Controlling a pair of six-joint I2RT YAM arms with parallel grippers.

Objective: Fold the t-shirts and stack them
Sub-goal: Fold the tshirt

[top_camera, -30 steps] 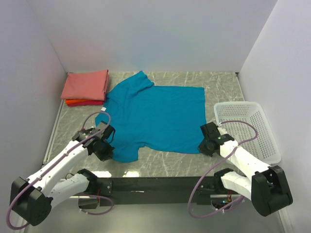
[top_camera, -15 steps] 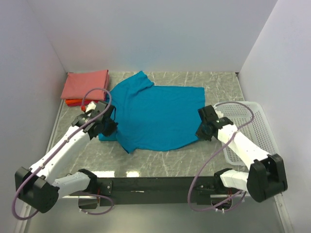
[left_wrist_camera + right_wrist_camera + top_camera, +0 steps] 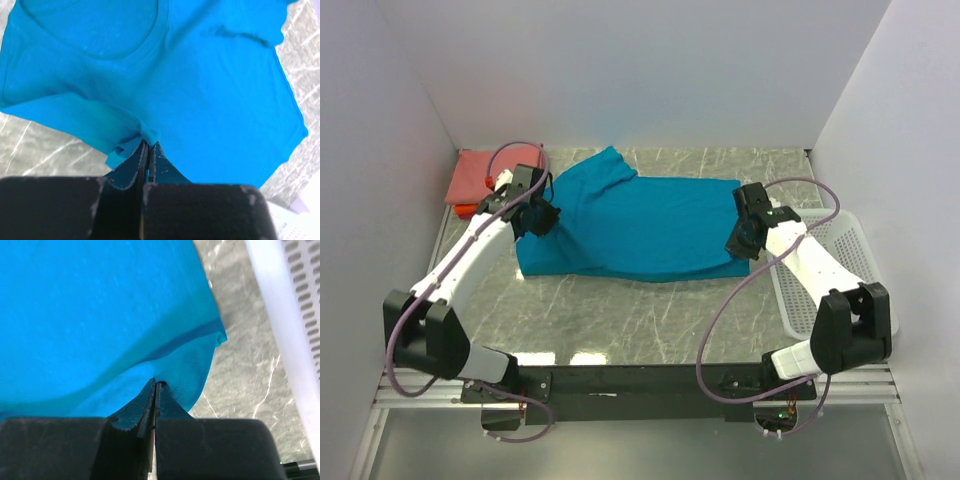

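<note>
two arms carry the near side of the teal t-shirt (image 3: 635, 225) over its far side, one at each end, apparently so the fold lands straight. left gripper (image 3: 537, 215) and right gripper (image 3: 743, 240) are each pinched tight on teal cloth. the shirt spans the bench's (image 3: 650, 320) far middle. the folded salmon-pink shirt (image 3: 472, 176) waits in the far left corner as the likely stack base, with the white basket (image 3: 855, 262) along the right edge.

Left arm (image 3: 470, 258) and right arm (image 3: 808, 265) stretched rearward, teal t-shirt (image 3: 650, 225) near edge carried over, only partly folded front-to-back
</note>
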